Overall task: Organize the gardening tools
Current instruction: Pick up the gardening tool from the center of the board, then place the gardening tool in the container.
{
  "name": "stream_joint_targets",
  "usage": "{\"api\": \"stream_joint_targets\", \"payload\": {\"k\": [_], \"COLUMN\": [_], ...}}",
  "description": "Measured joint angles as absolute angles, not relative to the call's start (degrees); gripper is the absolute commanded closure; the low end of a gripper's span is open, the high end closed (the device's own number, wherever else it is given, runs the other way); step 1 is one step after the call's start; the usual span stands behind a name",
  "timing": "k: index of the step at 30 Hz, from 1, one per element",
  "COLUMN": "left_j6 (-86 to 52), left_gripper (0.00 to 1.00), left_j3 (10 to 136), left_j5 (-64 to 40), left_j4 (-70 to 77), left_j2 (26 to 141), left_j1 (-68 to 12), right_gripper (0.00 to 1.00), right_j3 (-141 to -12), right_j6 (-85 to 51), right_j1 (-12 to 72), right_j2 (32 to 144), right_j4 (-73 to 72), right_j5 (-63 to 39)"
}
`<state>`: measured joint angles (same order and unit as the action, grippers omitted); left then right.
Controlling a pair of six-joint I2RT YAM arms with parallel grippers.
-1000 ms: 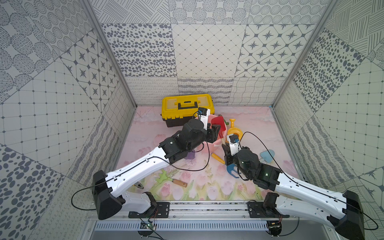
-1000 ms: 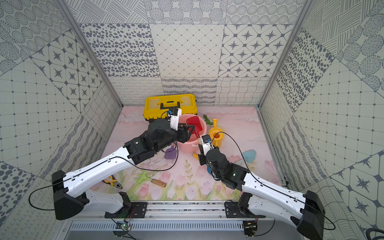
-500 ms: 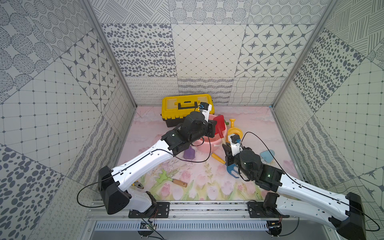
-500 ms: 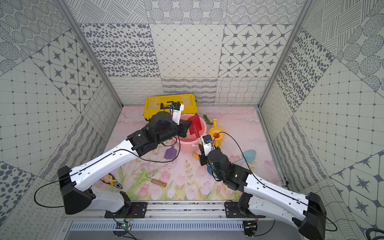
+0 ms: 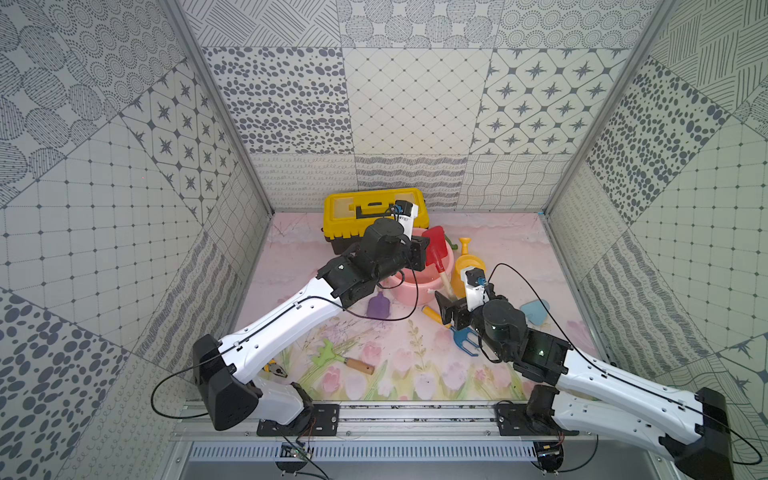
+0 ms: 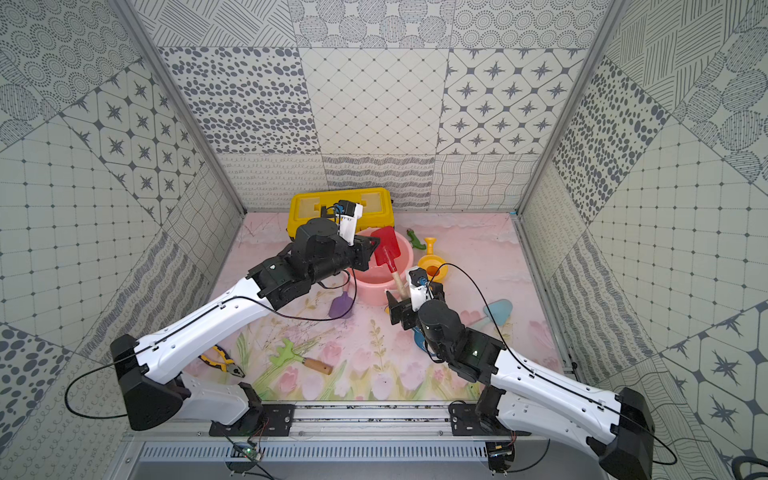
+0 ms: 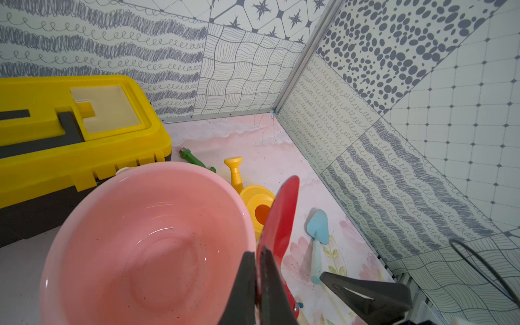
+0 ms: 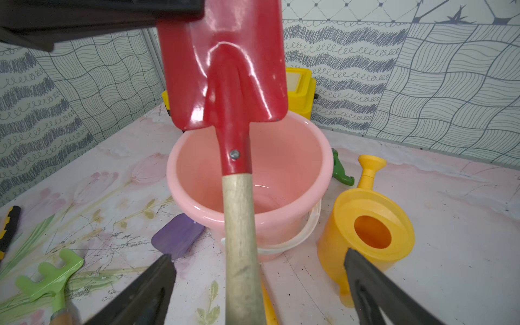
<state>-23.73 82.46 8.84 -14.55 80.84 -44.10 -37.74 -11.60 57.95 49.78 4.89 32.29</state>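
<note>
a robot-lab test cell, not a lived-in room. the walls (image 5: 411, 104) are flat panels printed with grey dots, stars and grids, joined by bare aluminium posts (image 5: 219, 104). along the near edge a metal rail (image 5: 415, 409) carries the bases of the left arm (image 5: 291, 320) and right arm (image 5: 623, 384), with loose cables. the tabletop (image 5: 399, 382) is a printed tulip mat, staged with plastic toys such as a yellow watering can (image 5: 467, 266) and a pink bucket (image 5: 415, 286).
</note>
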Motion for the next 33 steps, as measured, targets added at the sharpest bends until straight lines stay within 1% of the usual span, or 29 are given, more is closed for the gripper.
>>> {"api": "stream_joint_targets", "payload": {"k": [8,14,25,26,28,31,32,33], "left_j6": [-19.11,-14.31,-9.85,-9.65,-9.26,-8.84,-8.69,-8.49], "left_gripper": [1.00,1.00,1.00,0.99,0.90,0.81,0.74,0.70], "left_j3": [88.20,88.23,84.44,84.27,83.99,83.48,83.29,83.09], "left_j5": [10.11,9.80,1.61,0.80,-0.36,-2.20,-2.76,-3.22], "left_j4": [-15.57,-15.16,-10.74,-10.46,-9.87,-9.28,-9.19,-9.02], "left_j2": [81.30,85.06,96.03,96.88,98.26,99.59,99.83,99.98], "left_j1": [-40.16,-36.23,-32.47,-32.42,-32.34,-32.03,-31.99,-31.90], "right_gripper": [0.03,0.03,0.03,0.03,0.03,0.03,0.03,0.03], "right_j3": [-37.74,-37.74,-36.95,-36.95,-36.95,-36.95,-36.95,-36.95], "right_j6": [-12.25,-13.04,-14.28,-14.41,-14.61,-14.63,-14.66,-14.66], "right_j1": [57.95,57.95,56.80,56.80,56.75,56.75,56.75,56.75], "right_j2": [49.41,49.36,47.57,47.57,47.57,47.57,47.57,47.57], "right_j4": [4.91,4.91,4.95,4.95,4.95,5.02,5.04,5.10], "right_j5": [35.42,37.30,38.44,38.44,38.46,38.46,38.46,38.48]}}
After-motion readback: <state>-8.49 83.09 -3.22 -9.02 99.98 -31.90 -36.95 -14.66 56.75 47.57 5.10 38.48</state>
